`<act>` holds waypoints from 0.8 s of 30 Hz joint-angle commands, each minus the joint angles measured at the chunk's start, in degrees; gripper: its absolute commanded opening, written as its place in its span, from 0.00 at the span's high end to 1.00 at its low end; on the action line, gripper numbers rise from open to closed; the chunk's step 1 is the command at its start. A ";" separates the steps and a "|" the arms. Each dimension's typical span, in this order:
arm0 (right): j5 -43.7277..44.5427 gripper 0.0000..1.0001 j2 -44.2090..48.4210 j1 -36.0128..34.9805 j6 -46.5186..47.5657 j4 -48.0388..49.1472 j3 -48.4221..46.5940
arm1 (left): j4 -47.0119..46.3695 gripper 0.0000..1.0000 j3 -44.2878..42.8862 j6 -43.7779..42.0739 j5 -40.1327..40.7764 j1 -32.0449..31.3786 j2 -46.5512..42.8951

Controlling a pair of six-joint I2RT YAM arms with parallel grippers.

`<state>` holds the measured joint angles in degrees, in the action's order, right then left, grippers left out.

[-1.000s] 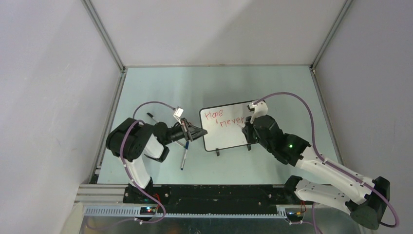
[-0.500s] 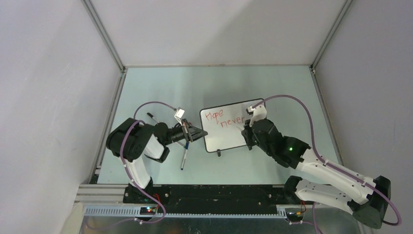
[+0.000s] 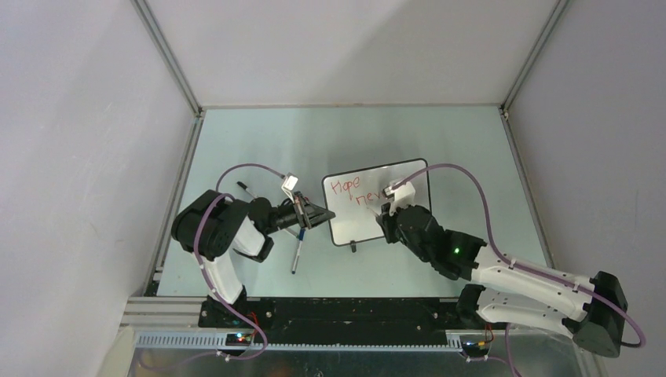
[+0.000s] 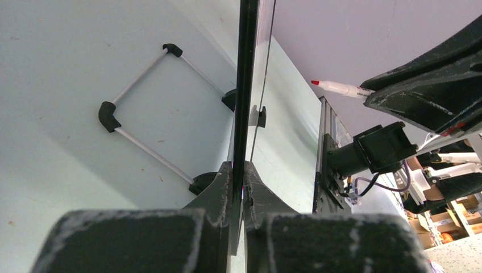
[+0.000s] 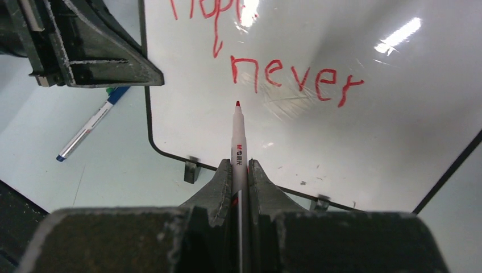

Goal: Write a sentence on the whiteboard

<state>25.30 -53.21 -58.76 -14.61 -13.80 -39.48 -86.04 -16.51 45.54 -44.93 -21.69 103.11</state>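
Observation:
The whiteboard (image 3: 353, 226) stands upright at mid-table on small black feet. Its sentence (image 5: 295, 77) in red reads "Hope" with "never" stepped below it. My left gripper (image 3: 320, 214) is shut on the board's left edge (image 4: 248, 68), fingers (image 4: 219, 187) pinching the black frame. My right gripper (image 5: 239, 170) is shut on a red marker (image 5: 237, 136). The marker's tip points at bare board just below the "n" of "never". In the left wrist view the marker (image 4: 341, 88) tip stands a little off the surface. The right arm (image 3: 416, 232) hides the board's lower right.
A blue-capped pen (image 3: 297, 253) lies on the table left of the board, also in the right wrist view as the pen (image 5: 91, 131). Another pen (image 3: 245, 190) lies behind the left arm. Grey walls enclose the table on three sides.
My right gripper has moved left and lower across the board with the marker, from the end of "never" to below its start. The left gripper stays on the board's edge.

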 commanded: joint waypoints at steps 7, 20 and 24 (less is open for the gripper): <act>11.22 1.00 6.77 -6.55 4.51 13.17 7.19 | -1.96 1.00 -0.06 -0.06 2.34 -0.58 -0.80; 14.16 1.00 4.03 -6.95 3.64 17.72 9.17 | -1.85 0.97 -0.04 0.16 4.53 -0.96 -0.44; 14.48 1.00 3.38 -6.98 3.42 17.90 9.21 | -1.87 0.99 0.05 0.25 4.79 -1.03 -0.40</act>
<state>37.30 -49.50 -65.43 -10.87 0.51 -30.46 -86.02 -16.49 45.54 -42.98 -22.39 103.11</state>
